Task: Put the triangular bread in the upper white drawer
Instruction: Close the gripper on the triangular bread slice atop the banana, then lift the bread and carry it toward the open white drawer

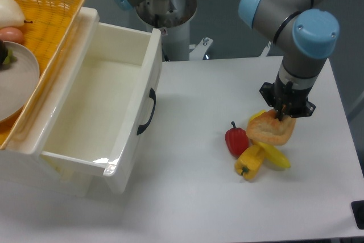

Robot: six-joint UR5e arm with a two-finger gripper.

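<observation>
The upper white drawer (96,106) stands pulled open at the left of the table (187,197). At the right, the gripper (280,116) is at the triangular bread (272,130); whether its fingers are clenched on it I cannot tell. The bread is in front of a banana (274,155) that lies beside a yellow pepper (249,162) and a red pepper (236,140).

Bright, even light from overhead falls on my desk (193,197), soft shadows pooling under the upper white drawer (102,112), a patch of glare on its glossy front corner, and the whole picture slightly soft but free of motion blur.
</observation>
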